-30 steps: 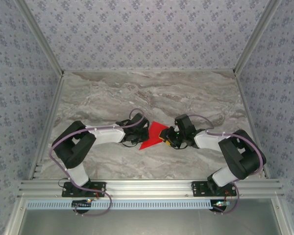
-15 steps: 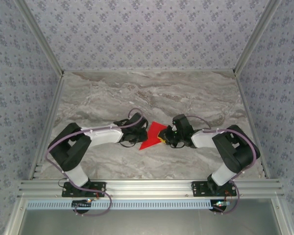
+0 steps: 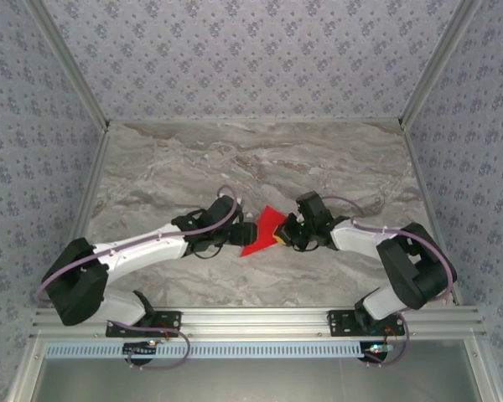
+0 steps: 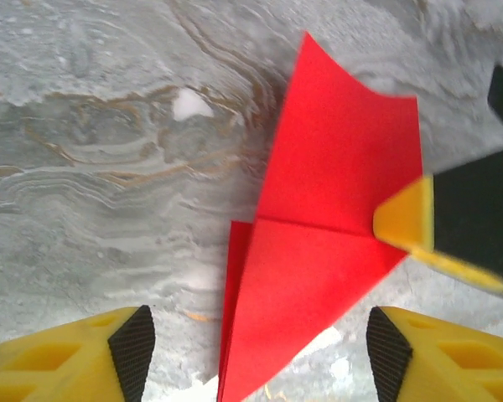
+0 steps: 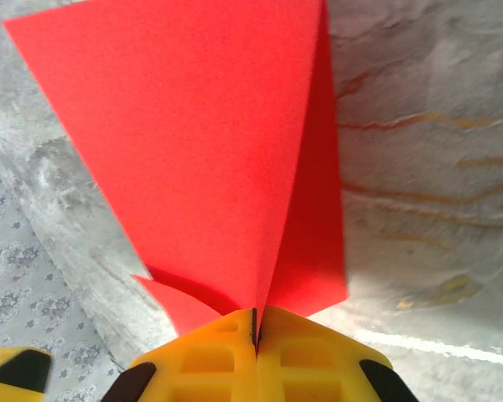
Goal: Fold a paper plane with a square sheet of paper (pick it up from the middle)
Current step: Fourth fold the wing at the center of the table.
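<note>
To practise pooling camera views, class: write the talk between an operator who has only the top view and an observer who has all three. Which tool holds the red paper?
Operator: From above I can't make out the grip on the paper. Does the right tool hold it?
Observer: Yes. Its wrist view shows it shut on the paper, pinching the folded layers at one corner.
Operator: And the other one?
Observer: The left tool is open, its fingers apart on either side of the paper's near tip and clear of it.
</note>
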Controlling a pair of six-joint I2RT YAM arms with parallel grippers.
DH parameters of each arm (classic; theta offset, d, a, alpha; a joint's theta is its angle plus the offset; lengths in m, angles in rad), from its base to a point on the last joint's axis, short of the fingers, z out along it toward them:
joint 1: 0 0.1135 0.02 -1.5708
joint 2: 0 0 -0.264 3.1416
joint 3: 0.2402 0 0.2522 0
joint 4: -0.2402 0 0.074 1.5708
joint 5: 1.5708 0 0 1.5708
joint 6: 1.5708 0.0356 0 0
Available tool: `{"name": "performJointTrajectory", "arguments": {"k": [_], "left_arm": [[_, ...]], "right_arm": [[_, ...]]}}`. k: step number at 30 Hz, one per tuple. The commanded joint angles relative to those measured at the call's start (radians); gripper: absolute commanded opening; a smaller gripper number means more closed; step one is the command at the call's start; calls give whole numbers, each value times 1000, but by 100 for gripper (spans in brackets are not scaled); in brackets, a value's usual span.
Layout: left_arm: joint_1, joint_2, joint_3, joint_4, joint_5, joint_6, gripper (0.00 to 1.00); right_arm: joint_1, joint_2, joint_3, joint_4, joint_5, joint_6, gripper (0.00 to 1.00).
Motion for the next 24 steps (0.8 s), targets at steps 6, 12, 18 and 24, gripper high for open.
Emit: {"name": "performJointTrajectory", "arguments": {"k": [6, 12, 18, 24], "left_arm": [[-68, -96, -84, 139, -74, 187, 86], [-101, -102, -159, 247, -113, 247, 91], [-142, -41, -193, 355, -152, 329, 90], [-160, 23, -225, 484, -176, 452, 83]], "right_arm": [[49, -26, 151, -213, 70, -28, 4], [51, 12, 197, -238, 85, -7, 4], [45, 40, 210, -243, 94, 37, 3], [34, 50, 214, -257, 84, 56, 3]]}}
